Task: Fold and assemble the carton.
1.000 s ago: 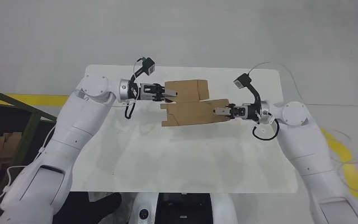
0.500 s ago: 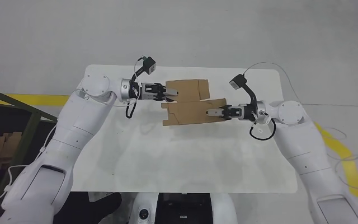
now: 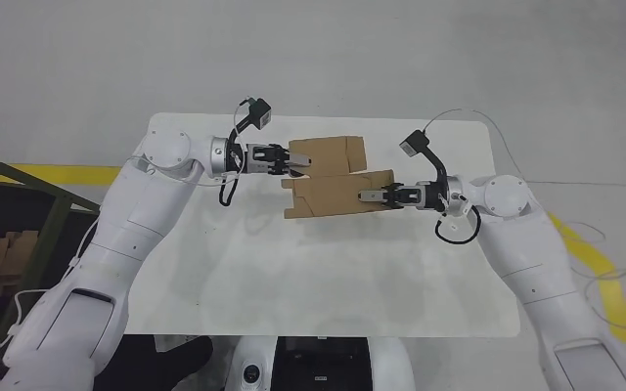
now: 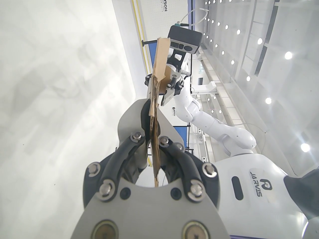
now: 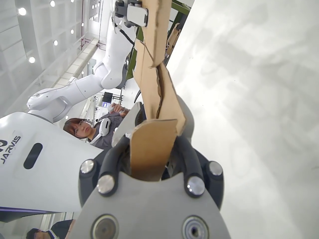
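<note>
A flat brown carton [image 3: 333, 178] is held above the white table [image 3: 333, 283] between both arms, near the far middle. My left gripper [image 3: 299, 163] is shut on the carton's left edge; in the left wrist view the cardboard [image 4: 155, 115] runs edge-on between my left gripper [image 4: 150, 115]. My right gripper [image 3: 367, 195] is closing on the carton's right end. In the right wrist view a bent flap [image 5: 152, 148] sits in my right gripper [image 5: 159, 118], and the carton [image 5: 154, 35] stretches away to the other arm's gripper [image 5: 135, 16].
The table's near half [image 3: 323, 293] is bare white surface. A dark green frame [image 3: 39, 205] stands off the table's left side. A yellow floor line [image 3: 73, 174] runs behind it.
My right gripper slid left along the carton's right end over the last second, pushing in slightly. The left arm and the carton's left edge kept still.
</note>
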Available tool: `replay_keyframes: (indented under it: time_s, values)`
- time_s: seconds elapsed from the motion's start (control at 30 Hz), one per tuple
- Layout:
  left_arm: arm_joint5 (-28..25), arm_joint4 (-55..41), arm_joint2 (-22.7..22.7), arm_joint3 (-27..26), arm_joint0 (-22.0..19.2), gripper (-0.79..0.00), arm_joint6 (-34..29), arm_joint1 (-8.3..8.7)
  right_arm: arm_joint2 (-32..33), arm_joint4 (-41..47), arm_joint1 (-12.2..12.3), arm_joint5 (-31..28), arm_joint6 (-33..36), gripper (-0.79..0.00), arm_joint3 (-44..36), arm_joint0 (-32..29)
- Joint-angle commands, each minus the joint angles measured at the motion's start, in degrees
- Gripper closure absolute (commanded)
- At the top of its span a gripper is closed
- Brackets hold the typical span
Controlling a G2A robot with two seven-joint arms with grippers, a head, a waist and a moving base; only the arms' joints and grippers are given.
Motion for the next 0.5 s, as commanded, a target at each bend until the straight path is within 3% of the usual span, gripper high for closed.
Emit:
replay_keyframes:
  time_s: [0.0, 0.3, 0.33, 0.37, 0.4, 0.43, 0.47]
  values:
    - [0.0, 0.0, -0.1, -0.1, 0.1, 0.000, 0.0, 0.00, -0.1, 0.1, 0.0, 0.0, 0.0, -0.018, 0.1, 0.1]
    - [0.3, 0.1, -0.6, -0.2, 0.3, 0.000, -0.2, -0.01, -0.5, 0.7, -0.1, 1.1, 0.1, 0.000, 0.6, 0.4]
    - [0.4, 0.0, -0.7, -0.2, 0.4, -0.080, -0.2, -0.01, -0.6, 0.8, -0.1, 1.2, 0.0, 0.000, 0.7, 0.4]
    - [0.4, -0.2, -0.9, -0.3, 0.4, -0.299, -0.2, 0.00, -0.6, 0.7, -0.1, 1.3, 0.0, 0.000, 0.7, 0.5]
    - [0.4, -0.2, -1.0, -0.3, 0.4, -0.686, -0.2, 0.01, -0.7, 0.7, -0.1, 1.4, 0.0, 0.000, 0.8, 0.5]
    - [0.5, -0.3, -1.1, -0.4, 0.5, -0.785, -0.1, 0.02, -0.7, 0.8, -0.1, 1.6, 0.0, 0.000, 0.9, 0.5]
    - [0.5, -0.5, -1.3, -0.4, 0.6, -0.785, -0.1, 0.02, -0.8, 0.7, -0.1, 1.6, -0.1, 0.000, 0.9, 0.6]
